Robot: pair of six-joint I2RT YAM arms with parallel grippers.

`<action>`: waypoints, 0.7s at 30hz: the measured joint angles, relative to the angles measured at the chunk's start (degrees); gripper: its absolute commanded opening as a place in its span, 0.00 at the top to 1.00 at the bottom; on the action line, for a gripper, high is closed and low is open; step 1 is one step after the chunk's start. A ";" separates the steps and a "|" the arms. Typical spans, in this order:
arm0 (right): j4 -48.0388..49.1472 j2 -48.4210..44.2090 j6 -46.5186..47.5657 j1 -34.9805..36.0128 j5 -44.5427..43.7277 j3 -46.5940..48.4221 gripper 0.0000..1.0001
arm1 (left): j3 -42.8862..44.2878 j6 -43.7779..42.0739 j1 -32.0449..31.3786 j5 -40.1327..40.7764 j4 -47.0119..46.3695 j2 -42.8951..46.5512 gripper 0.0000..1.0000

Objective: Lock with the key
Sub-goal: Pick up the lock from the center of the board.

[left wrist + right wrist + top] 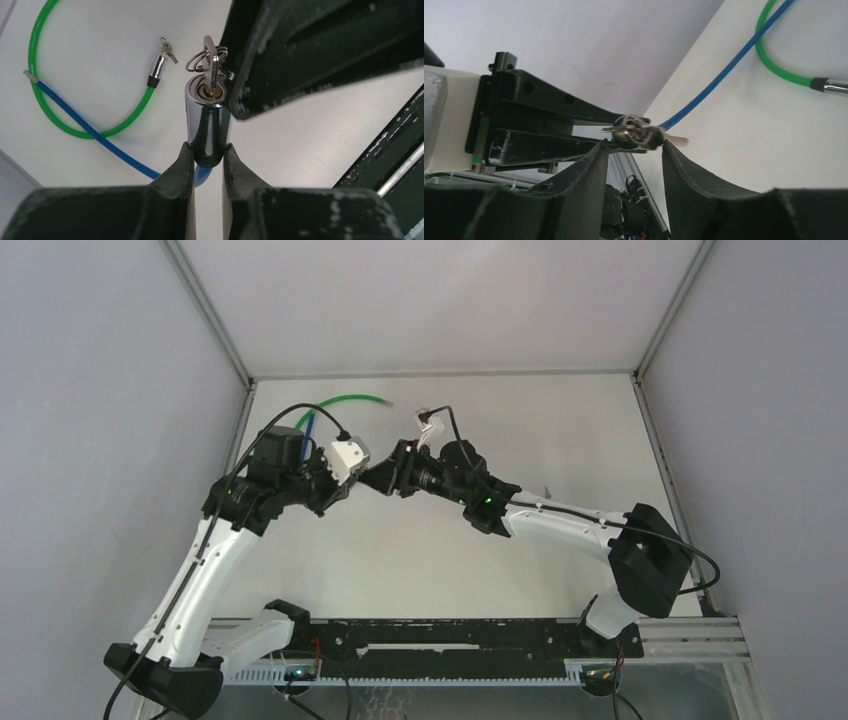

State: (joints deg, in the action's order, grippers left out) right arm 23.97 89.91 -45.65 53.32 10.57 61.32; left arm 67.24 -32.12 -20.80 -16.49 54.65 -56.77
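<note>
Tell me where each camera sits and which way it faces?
Top external: above and behind the arms, looking down at the white table; both arms show, left gripper and right gripper meeting over it.
Left wrist: on the left wrist, looking along its own fingers, shut on the chrome lock cylinder holding a silver key.
Right wrist: on the right wrist, facing that cylinder end-on between its own fingers, left gripper behind it.
Shared: both wrist views show the green cable and blue cable.

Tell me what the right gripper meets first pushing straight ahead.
Probably the key, seated in the lock cylinder the left gripper clamps; it lies just ahead of the right gripper, within its open jaws.
</note>
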 measured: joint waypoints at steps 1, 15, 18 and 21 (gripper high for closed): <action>0.37 0.00 -0.48 0.35 -0.22 0.00 0.49 | -0.09 0.61 -0.20 -0.31 -0.37 -0.31 1.00; -0.70 2.82 -3.54 1.62 -3.19 2.38 0.60 | -1.38 2.40 -1.25 0.37 -4.26 -0.92 1.00; -2.36 3.80 -3.89 1.57 -3.23 3.89 0.53 | -1.88 2.71 -1.20 0.92 -4.68 -0.92 1.00; -2.51 4.50 -4.26 1.55 -3.23 4.81 0.51 | -1.95 2.82 -1.68 -0.50 -4.81 -0.94 1.00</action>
State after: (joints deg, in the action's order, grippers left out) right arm 21.45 94.41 -49.91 54.87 7.33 66.13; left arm 65.30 -29.30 -22.48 -16.99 49.84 -57.71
